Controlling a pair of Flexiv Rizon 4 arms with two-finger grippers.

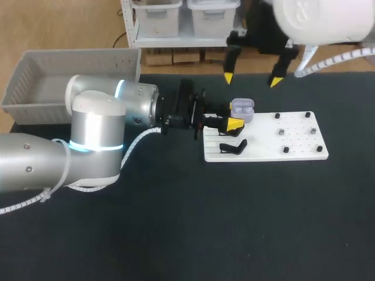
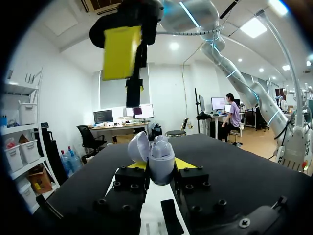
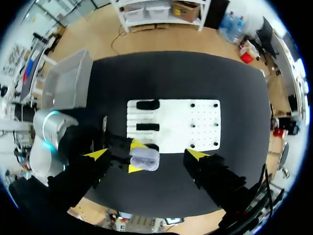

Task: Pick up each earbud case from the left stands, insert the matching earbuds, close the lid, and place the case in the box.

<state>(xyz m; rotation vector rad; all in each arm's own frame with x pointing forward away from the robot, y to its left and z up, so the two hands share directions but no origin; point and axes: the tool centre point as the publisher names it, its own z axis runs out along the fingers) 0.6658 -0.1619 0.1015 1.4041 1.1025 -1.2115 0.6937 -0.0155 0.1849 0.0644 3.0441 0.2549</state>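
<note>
Black table [image 1: 176,234] fills the head view, with a white board [image 1: 293,153] lying right of its middle, nearer the far edge than the near one. A grey box [image 1: 35,99] sits at the table's far left corner.

The left arm reaches in from the left edge, low over the table. The left gripper [image 2: 157,172] is at the board's far left corner, its yellow-tipped fingers [image 2: 185,164] pressed against two opposite sides of a lavender earbud case [image 1: 242,109]. The case is upright between them with its lid tipped open. Whether it rests on a stand or is lifted clear cannot be told.

A black stand [image 1: 233,146] stands on the board's left part, just nearer the table's front edge than the case.

The right gripper [image 1: 252,79] hangs above the table's far edge, over the case, touching nothing. Its two fingers are spread wide apart, yellow tips pointing down.
</note>
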